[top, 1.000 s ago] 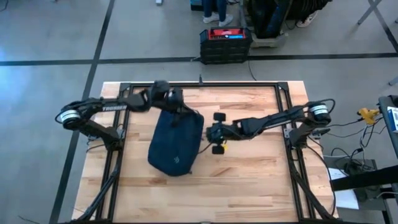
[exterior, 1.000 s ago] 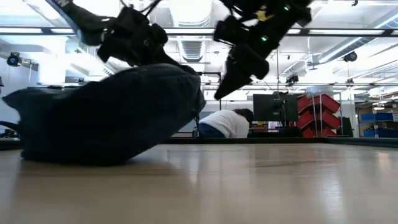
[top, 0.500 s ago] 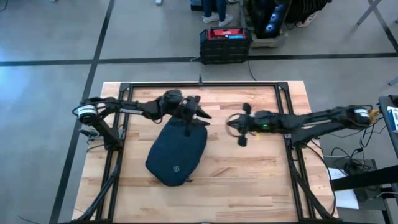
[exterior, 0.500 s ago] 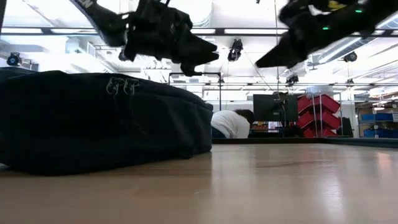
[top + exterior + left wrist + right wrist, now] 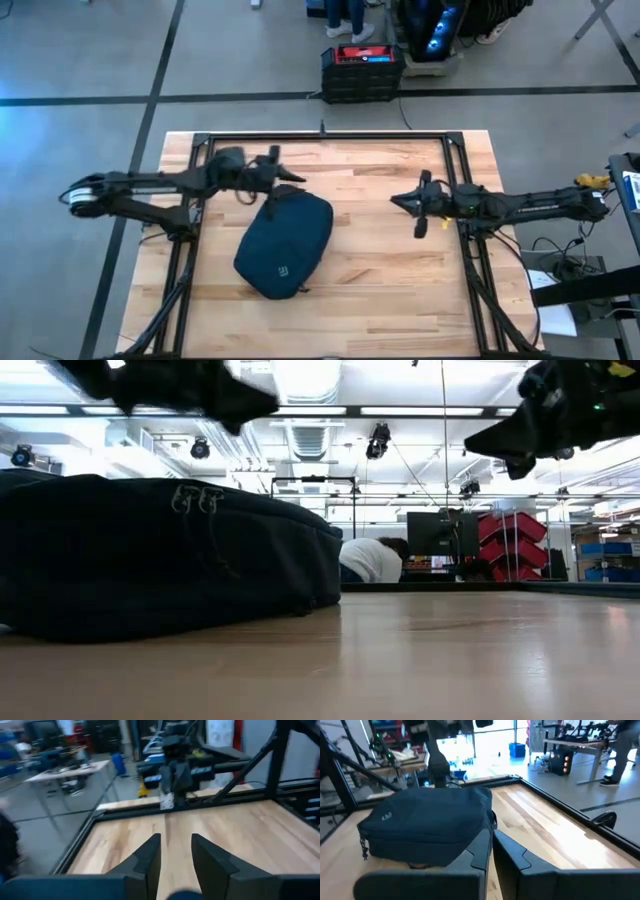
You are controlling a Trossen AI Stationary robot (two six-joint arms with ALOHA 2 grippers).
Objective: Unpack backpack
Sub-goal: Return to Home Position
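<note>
1. Wooden table (image 5: 400,290) from above: the navy backpack (image 5: 285,245) lies on its left half, pale logo up. The left end effector (image 5: 283,178) hovers just beside the backpack's far end. The right end effector (image 5: 397,201) hangs over the table's right part, well apart from the backpack.
2. Low view: the backpack rests flat on the table, both end effectors in the air above. A person in a white top (image 5: 372,560) shows beyond the table.
3. Left wrist view: the left end effector's fingers stand narrowly apart, holding nothing.
4. Right wrist view: the right end effector's fingers are almost pressed together, empty, and point towards the backpack.
</note>
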